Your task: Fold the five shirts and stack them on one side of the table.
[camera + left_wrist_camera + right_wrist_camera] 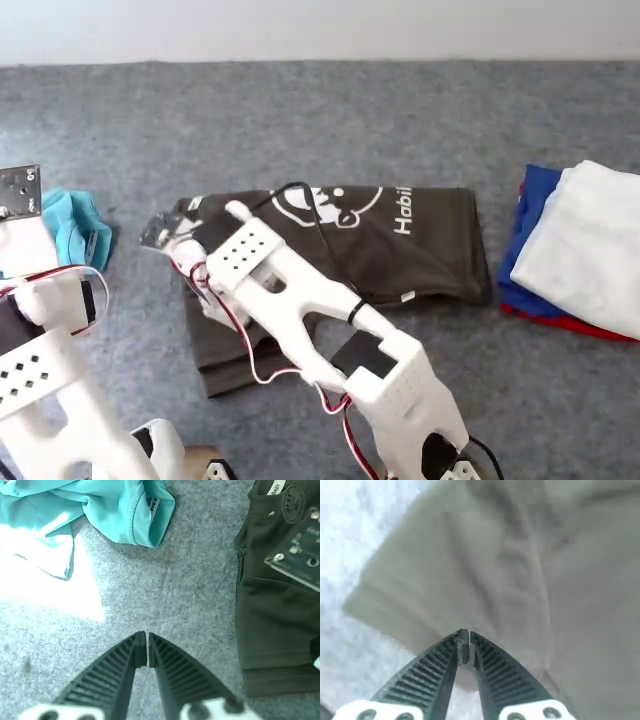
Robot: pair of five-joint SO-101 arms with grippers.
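Observation:
A dark olive shirt (420,250) with white print lies partly folded in the middle of the table. My right arm (300,290) stretches over it to its left edge. In the right wrist view my right gripper (465,645) is shut on that shirt's (520,570) fabric near a corner. A crumpled turquoise shirt (75,225) lies at the far left. My left gripper (148,647) is shut and holds nothing, over bare grey felt between the turquoise shirt (100,505) and the dark shirt (270,620).
At the right edge a folded white shirt (590,245) lies on a blue one (530,215) and a red one (570,322). The right arm's circuit board (300,550) hangs over the dark shirt. Grey felt covers the table (320,120).

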